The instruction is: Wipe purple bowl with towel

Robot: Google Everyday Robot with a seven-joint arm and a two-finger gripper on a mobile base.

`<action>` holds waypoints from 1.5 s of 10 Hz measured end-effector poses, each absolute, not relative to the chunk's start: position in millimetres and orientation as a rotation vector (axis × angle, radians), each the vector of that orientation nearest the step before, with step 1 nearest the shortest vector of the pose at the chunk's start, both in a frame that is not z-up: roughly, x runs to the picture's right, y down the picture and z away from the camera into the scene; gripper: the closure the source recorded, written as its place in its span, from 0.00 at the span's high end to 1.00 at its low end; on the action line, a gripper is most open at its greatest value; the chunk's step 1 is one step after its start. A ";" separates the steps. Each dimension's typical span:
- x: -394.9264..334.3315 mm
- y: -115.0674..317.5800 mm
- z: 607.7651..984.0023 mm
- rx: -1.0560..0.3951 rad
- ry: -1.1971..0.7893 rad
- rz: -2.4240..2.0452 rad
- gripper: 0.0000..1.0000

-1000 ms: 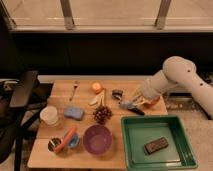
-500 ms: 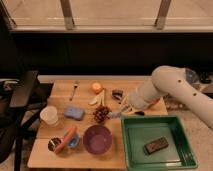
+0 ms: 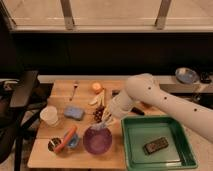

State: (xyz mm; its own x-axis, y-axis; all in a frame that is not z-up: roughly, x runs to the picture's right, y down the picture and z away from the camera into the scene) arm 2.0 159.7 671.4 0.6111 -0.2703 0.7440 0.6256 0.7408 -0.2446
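One tool (image 3: 104, 121), whose grip state you cannot tell, sits just above the round purple bowl's (image 3: 97, 142) far rim.

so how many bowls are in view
2. The purple bowl sits at the table's front edge, with the gripper just above its rim; a grey-blue bowl sits on the ledge at far right. Others may be hidden behind the arm.
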 end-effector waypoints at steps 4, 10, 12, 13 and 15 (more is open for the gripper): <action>-0.7 170.5 672.3 -0.540 -0.752 -0.549 0.00; -16.3 190.4 692.4 -0.589 -0.769 -0.569 0.00; -28.3 208.3 710.3 -0.616 -0.782 -0.573 0.00; -29.8 213.9 715.2 -0.627 -0.787 -0.568 0.00; -32.3 222.6 720.7 -0.646 -0.800 -0.560 0.00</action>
State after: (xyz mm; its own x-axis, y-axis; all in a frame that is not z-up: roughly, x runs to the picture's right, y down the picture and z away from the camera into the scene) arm -32.3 222.6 720.7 0.5755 -0.2103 0.7903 0.6707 0.6743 -0.3090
